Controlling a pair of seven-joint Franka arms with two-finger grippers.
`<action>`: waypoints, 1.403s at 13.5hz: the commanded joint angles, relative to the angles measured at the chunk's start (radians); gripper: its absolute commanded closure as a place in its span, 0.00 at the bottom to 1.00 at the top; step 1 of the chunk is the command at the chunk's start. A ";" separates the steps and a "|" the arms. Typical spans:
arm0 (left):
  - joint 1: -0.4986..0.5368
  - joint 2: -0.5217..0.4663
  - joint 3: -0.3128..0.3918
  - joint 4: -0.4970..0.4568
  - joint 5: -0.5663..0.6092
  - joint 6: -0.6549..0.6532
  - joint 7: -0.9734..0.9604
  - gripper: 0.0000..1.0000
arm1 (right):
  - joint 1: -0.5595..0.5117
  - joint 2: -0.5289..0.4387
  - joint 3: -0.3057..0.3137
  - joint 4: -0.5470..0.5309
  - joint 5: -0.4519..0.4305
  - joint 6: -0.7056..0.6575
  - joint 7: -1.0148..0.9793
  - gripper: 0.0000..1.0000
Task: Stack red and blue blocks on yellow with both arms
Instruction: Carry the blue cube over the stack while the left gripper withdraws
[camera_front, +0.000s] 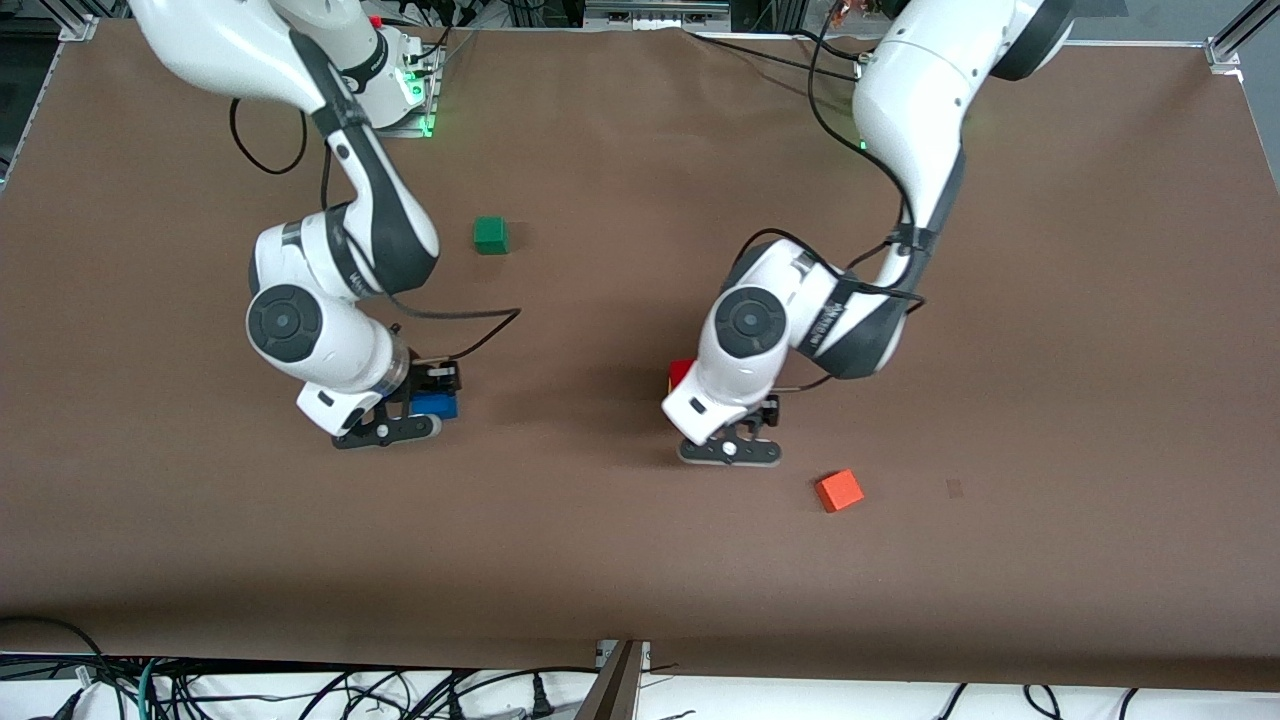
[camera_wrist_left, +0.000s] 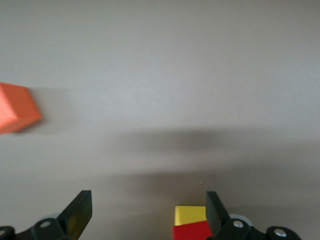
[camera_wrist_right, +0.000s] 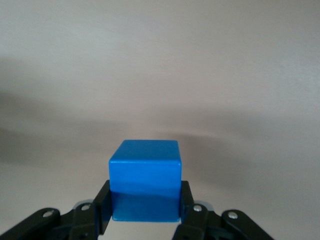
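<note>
The red block (camera_front: 681, 372) sits on the yellow block (camera_front: 669, 384) near the table's middle; only a sliver of yellow shows there. My left gripper (camera_front: 722, 425) hovers over this stack, open and empty. In the left wrist view (camera_wrist_left: 147, 215) the red block (camera_wrist_left: 192, 232) and the yellow block (camera_wrist_left: 190, 212) lie just inside one finger (camera_wrist_left: 216, 212), and the other finger (camera_wrist_left: 79, 212) stands well apart. My right gripper (camera_front: 440, 385) is shut on the blue block (camera_front: 435, 405), well above the table toward the right arm's end. The right wrist view (camera_wrist_right: 145, 212) shows the blue block (camera_wrist_right: 145, 175) held squarely between the pads.
An orange cube (camera_front: 839, 490) lies nearer to the front camera than the stack, toward the left arm's end; it also shows in the left wrist view (camera_wrist_left: 17, 107). A green cube (camera_front: 490, 235) lies farther back, between the two arms.
</note>
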 joint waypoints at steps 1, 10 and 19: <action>0.069 -0.016 -0.004 0.098 0.005 -0.097 0.037 0.00 | 0.094 0.010 -0.002 0.094 0.013 -0.082 0.096 0.54; 0.405 -0.281 -0.012 0.097 0.001 -0.328 0.442 0.00 | 0.376 0.233 -0.002 0.479 0.013 -0.092 0.591 0.53; 0.543 -0.345 -0.012 0.096 -0.001 -0.442 0.443 0.00 | 0.482 0.355 -0.012 0.538 -0.007 0.053 0.705 0.52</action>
